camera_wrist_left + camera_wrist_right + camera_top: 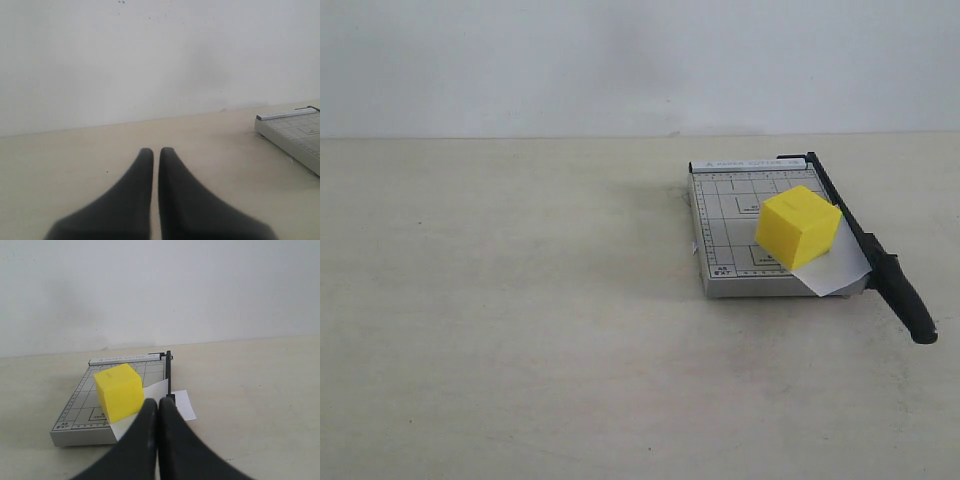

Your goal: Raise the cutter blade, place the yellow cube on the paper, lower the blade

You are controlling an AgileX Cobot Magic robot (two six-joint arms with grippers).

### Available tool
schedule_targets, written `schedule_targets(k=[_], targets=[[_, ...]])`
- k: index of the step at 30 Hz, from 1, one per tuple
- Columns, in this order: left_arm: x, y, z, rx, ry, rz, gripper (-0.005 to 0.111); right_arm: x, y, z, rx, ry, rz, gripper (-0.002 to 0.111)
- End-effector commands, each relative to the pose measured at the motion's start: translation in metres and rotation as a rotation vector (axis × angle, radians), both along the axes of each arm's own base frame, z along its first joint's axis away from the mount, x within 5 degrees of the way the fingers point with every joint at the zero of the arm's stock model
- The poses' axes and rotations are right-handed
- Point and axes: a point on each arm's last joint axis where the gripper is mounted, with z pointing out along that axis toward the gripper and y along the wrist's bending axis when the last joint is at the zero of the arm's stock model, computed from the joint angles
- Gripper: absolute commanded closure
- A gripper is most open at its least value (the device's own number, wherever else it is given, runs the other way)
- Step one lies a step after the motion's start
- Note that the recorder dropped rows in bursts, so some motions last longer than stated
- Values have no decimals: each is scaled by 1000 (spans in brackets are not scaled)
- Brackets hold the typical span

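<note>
The task looked all but finished. The cube (pixel 798 227) sat on the paper (pixel 835 268), toward the 3 o'clock side of the board (pixel 725 215). The blade (pixel 868 248) lay flat along that edge, handle pointing to 5 o'clock, with a corner of paper poking out beneath it. Neither arm showed in the exterior view. The left fingers (pixel 145 160) were clenched on nothing over the bare surface (pixel 520 330), well apart from the board. The right fingers (pixel 150 412) were also clenched and empty, near the handle end. Judging from this, nothing was left except perhaps pulling back.
</note>
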Motion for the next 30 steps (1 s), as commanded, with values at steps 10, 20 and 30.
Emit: schedule_targets(k=[10,20,30], targets=[[0,0,-1,-5,2,0,102,0,0,1,16,-16,-1,108],[0,0,-1,-5,2,0,102,0,0,1,16,-16,-1,108],[0,0,-1,-5,2,0,102,0,0,1,16,-16,-1,108]])
